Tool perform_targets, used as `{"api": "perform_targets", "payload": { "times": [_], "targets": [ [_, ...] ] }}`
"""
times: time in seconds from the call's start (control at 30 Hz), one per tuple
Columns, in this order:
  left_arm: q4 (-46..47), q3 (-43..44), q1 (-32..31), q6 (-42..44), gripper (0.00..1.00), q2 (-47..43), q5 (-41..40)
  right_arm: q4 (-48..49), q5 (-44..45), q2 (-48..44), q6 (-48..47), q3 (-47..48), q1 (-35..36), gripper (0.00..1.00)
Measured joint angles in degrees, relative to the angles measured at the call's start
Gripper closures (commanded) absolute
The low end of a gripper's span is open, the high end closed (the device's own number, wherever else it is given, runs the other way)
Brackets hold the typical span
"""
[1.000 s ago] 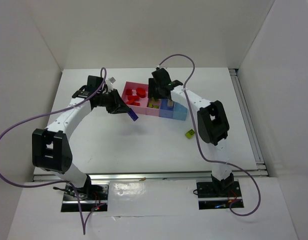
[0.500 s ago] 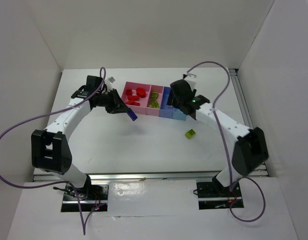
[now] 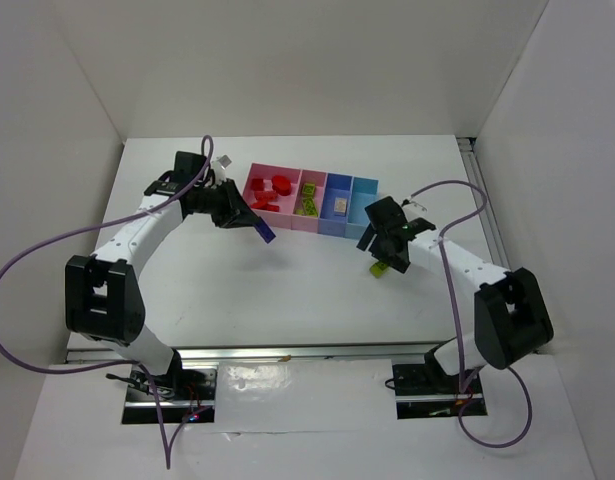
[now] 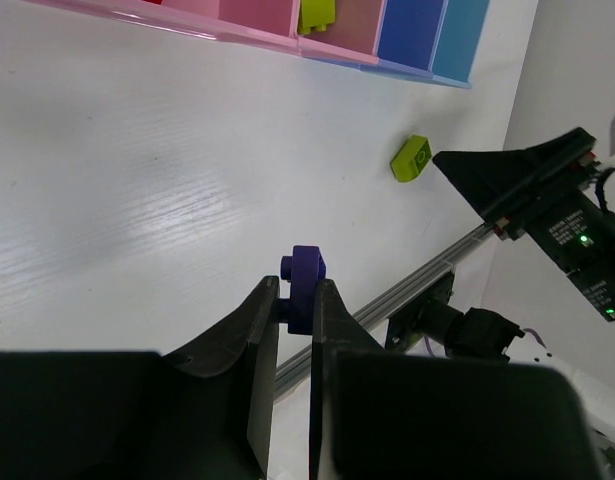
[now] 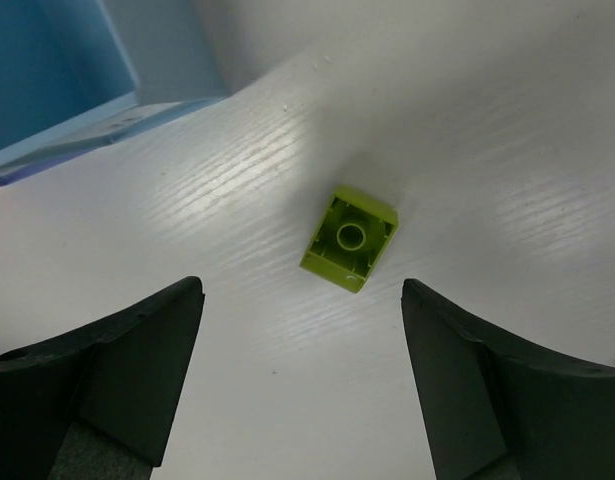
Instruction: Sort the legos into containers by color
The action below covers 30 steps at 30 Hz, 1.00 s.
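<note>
**A:** What are the left fingers (image 4: 262, 335) doing?

**B:** They are pressed onto a purple brick (image 4: 305, 288), pinching it between the 2 tips. It hangs above the counter (image 3: 217, 290), just near-left of the bins (image 3: 332, 229).

**A:** And the right fingers (image 5: 137, 350)?

**B:** Spread wide, gripping nothing. They hover low over a green brick (image 5: 349, 238) that lies alone on the counter with its underside up. In the wrist view it sits between the 2 tips and touches neither.

**A:** Where is that brick relative to the bins?

**B:** Near of the row's right end, a little apart from the light blue bin (image 3: 365, 188).

**A:** How do the 4 bins stand?

**B:** Joined in 1 row at the far middle of the counter. From the left, the wide pink bin (image 3: 277, 225) holds several red bricks (image 3: 272, 186). The narrow pink bin (image 3: 307, 225) holds green bricks (image 3: 308, 202). The blue bin (image 3: 337, 184) holds 1 small pale brick (image 3: 339, 205), too small to tell its colour exactly. The light blue bin closes the row on the right.

**A:** Any other bricks loose on the counter?

**B:** I can only make out the 1 green brick under the right fingers.
</note>
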Motion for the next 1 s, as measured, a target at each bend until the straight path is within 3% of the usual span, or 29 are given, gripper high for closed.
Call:
{"api": "perform_targets", "payload": {
  "times": [0.23, 0.67, 0.87, 1.0],
  "targets": [
    [0.0, 0.0, 0.0, 0.0, 1.0, 0.2, 0.0, 0.7, -1.6, 6.6, 2.2, 0.0, -1.0, 0.2],
    [0.0, 0.0, 0.0, 0.0, 1.0, 0.4, 0.1, 6.8, -2.6, 8.9, 3.7, -4.3, -2.7, 0.36],
    [0.2, 0.0, 0.0, 0.0, 1.0, 0.7, 0.0, 7.6, -1.8, 8.8, 3.0, -5.0, -2.8, 0.65],
    [0.2, 0.0, 0.0, 0.0, 1.0, 0.8, 0.0, 6.5, -0.8, 7.3, 1.3, -4.4, -2.3, 0.71]
  ]
}}
